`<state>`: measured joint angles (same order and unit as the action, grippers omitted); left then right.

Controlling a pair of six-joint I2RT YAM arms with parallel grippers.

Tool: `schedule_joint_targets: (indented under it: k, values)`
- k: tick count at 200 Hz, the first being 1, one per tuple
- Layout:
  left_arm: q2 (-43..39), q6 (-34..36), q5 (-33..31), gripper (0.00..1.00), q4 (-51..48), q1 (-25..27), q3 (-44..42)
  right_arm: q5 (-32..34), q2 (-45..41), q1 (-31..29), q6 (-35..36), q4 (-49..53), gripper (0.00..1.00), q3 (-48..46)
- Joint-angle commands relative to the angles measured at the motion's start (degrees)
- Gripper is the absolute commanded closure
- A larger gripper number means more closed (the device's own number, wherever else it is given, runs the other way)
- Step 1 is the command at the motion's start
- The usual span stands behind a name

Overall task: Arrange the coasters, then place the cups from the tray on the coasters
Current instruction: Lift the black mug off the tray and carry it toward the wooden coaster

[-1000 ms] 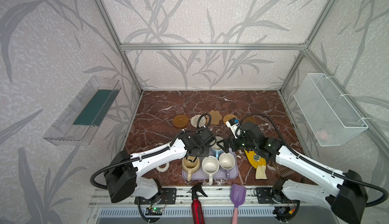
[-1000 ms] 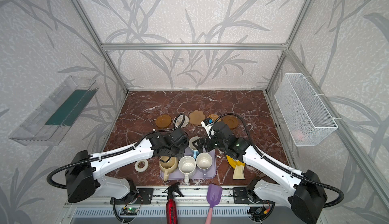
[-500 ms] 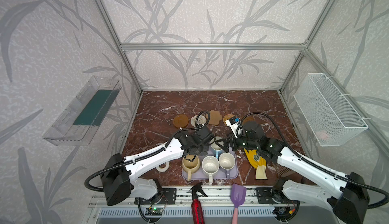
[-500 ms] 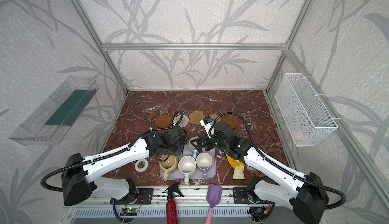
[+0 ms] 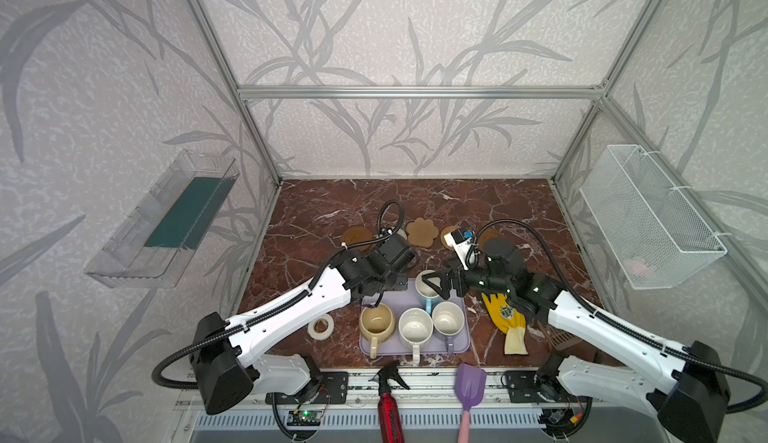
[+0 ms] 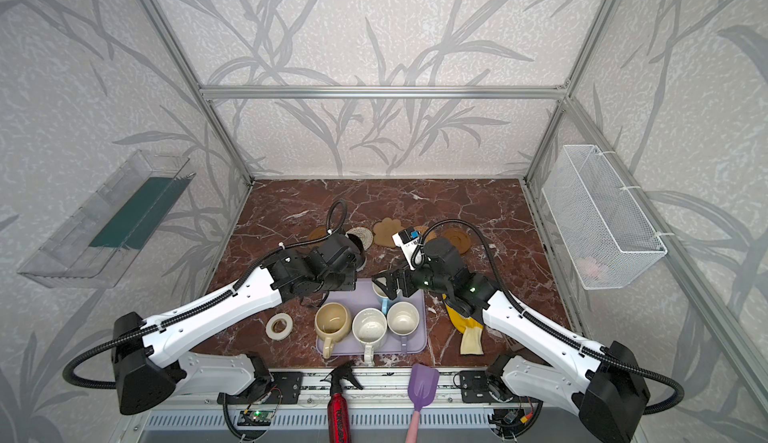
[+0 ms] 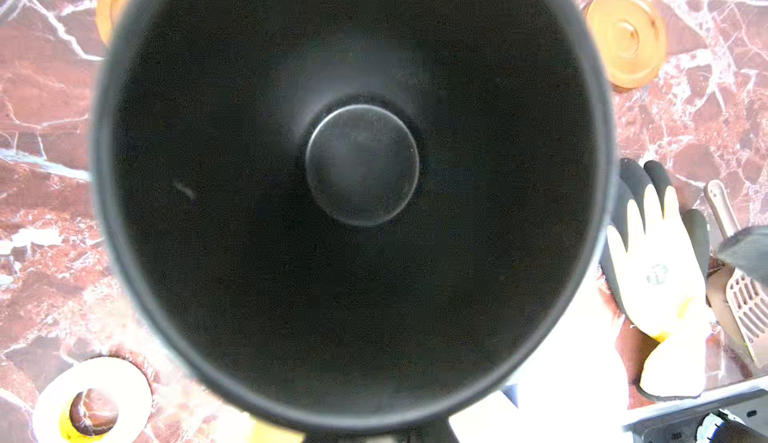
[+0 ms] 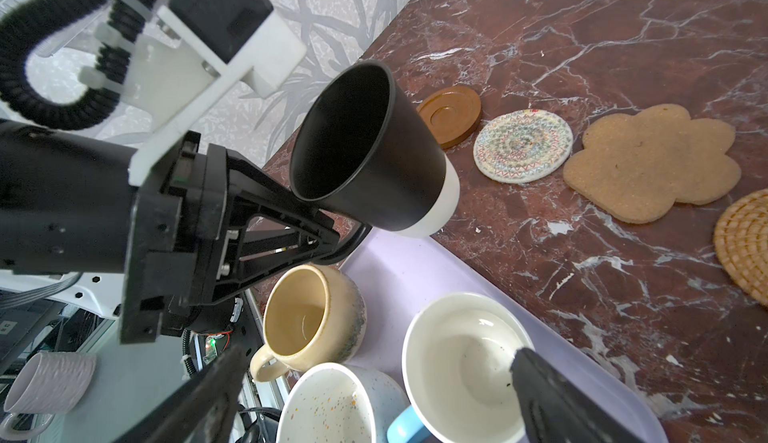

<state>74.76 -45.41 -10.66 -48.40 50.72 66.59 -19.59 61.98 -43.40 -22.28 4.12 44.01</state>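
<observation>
Marble table (image 8: 582, 46): only the right wrist view shows the left gripper (image 8: 330, 245) clamped on the handle of the tilted black cup (image 8: 374, 150); the right gripper (image 8: 374, 399) is spread wide.

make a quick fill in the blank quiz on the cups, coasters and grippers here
1. The left gripper holds the black cup by its ____.
2. The right gripper is ____ at the blue cup.
3. ____ cups stand on the tray.
4. No cup sits yet on any of the ____ coasters.

Missing words: handle; open; four; five
</observation>
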Motion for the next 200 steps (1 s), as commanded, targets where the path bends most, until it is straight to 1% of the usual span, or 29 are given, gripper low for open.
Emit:
schedule_joint_targets:
  k: [1, 21, 38, 48, 62, 79, 89, 105, 130, 165, 200]
  values:
    - [-0.6, 2.0, -4.3, 1.00, 1.7, -1.0, 4.2, -0.5, -0.1, -0.5, -0.8, -1.4, 0.01, 2.8]
    - [-0.5, 3.4, -2.7, 1.00, 2.0, -3.9, 4.6, 0.4, 1.4, -0.5, -1.3, -0.4, 0.01, 4.6]
    - [-1.7, 3.9, 3.1, 1.00, 6.6, -7.6, 1.7, 2.5, 2.8, -0.5, -1.5, 1.6, 0.01, 6.5]
    - [-2.0, 3.7, 5.2, 1.00, 7.9, -9.6, 0.7, 4.4, 3.8, -0.5, -1.8, 2.7, 0.01, 7.7]
    - [-0.9, 5.1, 4.1, 1.00, 5.9, -10.9, 1.8, 6.6, 5.2, -0.5, -2.1, 4.1, 0.01, 9.4]
    - [0.6, 7.2, 1.8, 1.00, 2.7, -12.5, 3.6, 6.8, 7.2, -0.5, -2.3, 5.1, 0.01, 11.6]
    - [1.1, 8.1, 2.5, 1.00, 2.2, -14.3, 3.9, 6.6, 8.5, -0.5, -2.5, 5.5, 0.01, 12.7]
    - [1.2, 9.9, 5.4, 1.00, 2.2, -17.5, 4.2, 6.9, 10.4, -0.5, -3.2, 6.1, 0.01, 14.5]
    - [1.8, 15.0, 8.2, 1.00, 2.1, -20.8, 5.4, 7.0, 13.4, -0.5, -4.2, 6.4, 0.01, 17.4]
    - [5.8, 18.7, 6.8, 1.00, -2.5, -24.5, 9.7, 7.1, 17.8, -0.5, -4.3, 7.5, 0.01, 22.5]
    - [8.6, 19.7, 8.4, 1.00, -1.0, -27.3, 10.4, 5.2, 22.9, -0.5, -5.4, 7.0, 0.01, 27.1]
